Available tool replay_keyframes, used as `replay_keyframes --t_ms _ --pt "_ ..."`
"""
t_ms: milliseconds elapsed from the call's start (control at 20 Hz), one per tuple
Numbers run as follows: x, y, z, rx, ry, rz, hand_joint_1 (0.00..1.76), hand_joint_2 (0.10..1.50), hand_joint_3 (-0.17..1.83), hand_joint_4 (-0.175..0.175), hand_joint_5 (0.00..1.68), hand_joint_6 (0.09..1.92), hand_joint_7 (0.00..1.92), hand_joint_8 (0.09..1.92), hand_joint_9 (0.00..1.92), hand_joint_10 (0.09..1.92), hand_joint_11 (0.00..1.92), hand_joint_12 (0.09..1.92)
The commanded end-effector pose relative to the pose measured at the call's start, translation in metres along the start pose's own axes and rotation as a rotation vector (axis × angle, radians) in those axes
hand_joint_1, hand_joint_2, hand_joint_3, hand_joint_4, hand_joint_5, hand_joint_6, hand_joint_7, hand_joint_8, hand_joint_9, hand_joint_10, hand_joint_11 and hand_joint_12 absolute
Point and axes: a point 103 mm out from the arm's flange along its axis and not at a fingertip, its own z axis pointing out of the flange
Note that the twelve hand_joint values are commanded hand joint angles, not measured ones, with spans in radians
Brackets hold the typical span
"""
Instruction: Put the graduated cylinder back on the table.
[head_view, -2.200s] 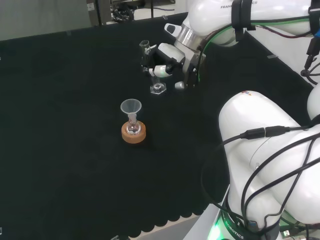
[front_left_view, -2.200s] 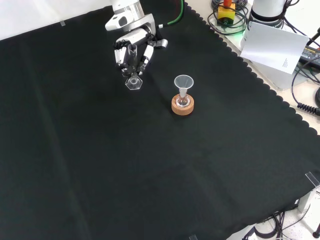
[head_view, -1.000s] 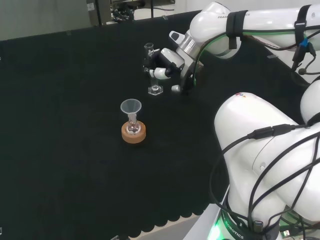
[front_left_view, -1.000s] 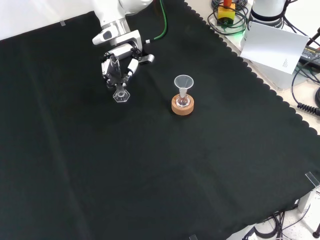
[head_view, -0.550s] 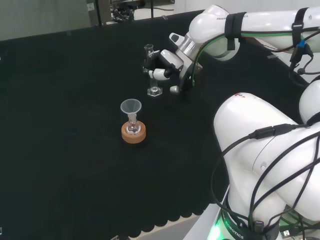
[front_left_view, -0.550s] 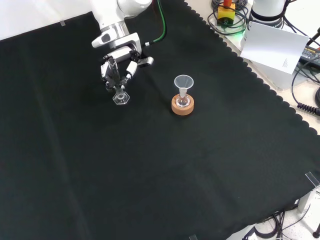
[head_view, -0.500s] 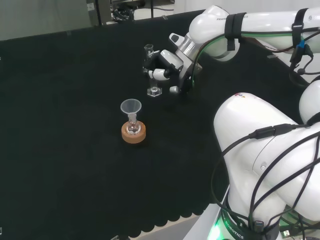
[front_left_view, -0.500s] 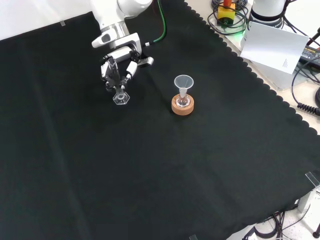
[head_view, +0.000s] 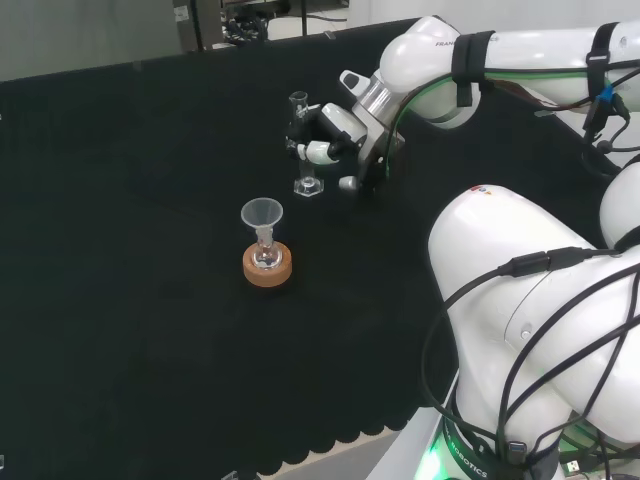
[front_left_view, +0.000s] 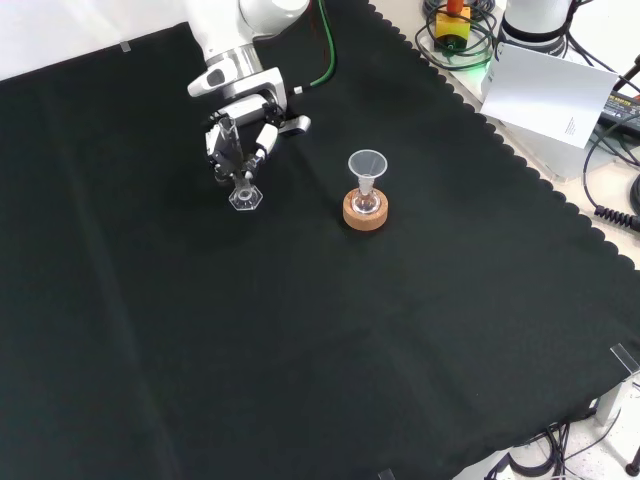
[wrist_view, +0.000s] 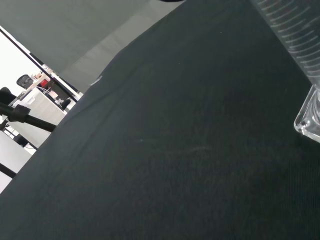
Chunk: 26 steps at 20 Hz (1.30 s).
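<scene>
- While the black and white robot hand (head_view: 328, 140) sits in the upper middle of the head view, its fingers are curled round the clear glass graduated cylinder (head_view: 302, 148), which stands just to the hand's left there.
- Seen from the front, the robot hand (front_left_view: 240, 132) is in the upper left and the graduated cylinder (front_left_view: 240, 185) hangs straight below it, its long axis upright.
- Its hexagonal foot looks to be at or just above the black cloth of the bench (front_left_view: 300, 330); whether it touches I cannot tell, even in the wrist view, where the graduated cylinder (wrist_view: 312, 75) is close.
- Lower down in the head view stands a clear funnel in a small flask on a cork ring (head_view: 266, 262), well apart from the cylinder.
- I judge the coming move to turn on a straight vertical descent and then letting go.
</scene>
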Motion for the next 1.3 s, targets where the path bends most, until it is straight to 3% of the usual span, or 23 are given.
replay_keyframes --t_ms 50,100,400,600,1300 --pt "-0.002 -0.005 0.001 0.004 0.016 0.003 1.12 1.19 0.0 -0.175 0.85 1.2 1.05 0.43 1.3 0.09 1.17 0.81" --pt "-0.003 -0.006 0.001 0.007 0.024 0.008 1.12 1.18 0.0 -0.17 0.86 1.18 1.03 0.44 1.3 0.09 1.16 0.82" --pt "-0.006 -0.011 0.001 0.042 0.053 0.026 1.07 1.16 0.0 -0.043 0.89 1.13 0.93 0.5 1.27 0.09 1.04 0.94" --pt "-0.006 -0.013 0.001 0.057 0.061 0.027 1.02 1.14 -0.09 -0.075 0.82 0.78 0.87 0.53 1.22 0.09 0.93 1.02" --pt "-0.005 -0.018 -0.018 0.086 0.051 0.042 0.85 1.02 -0.17 -0.051 0.46 0.53 0.53 0.58 0.94 0.09 0.53 1.28"
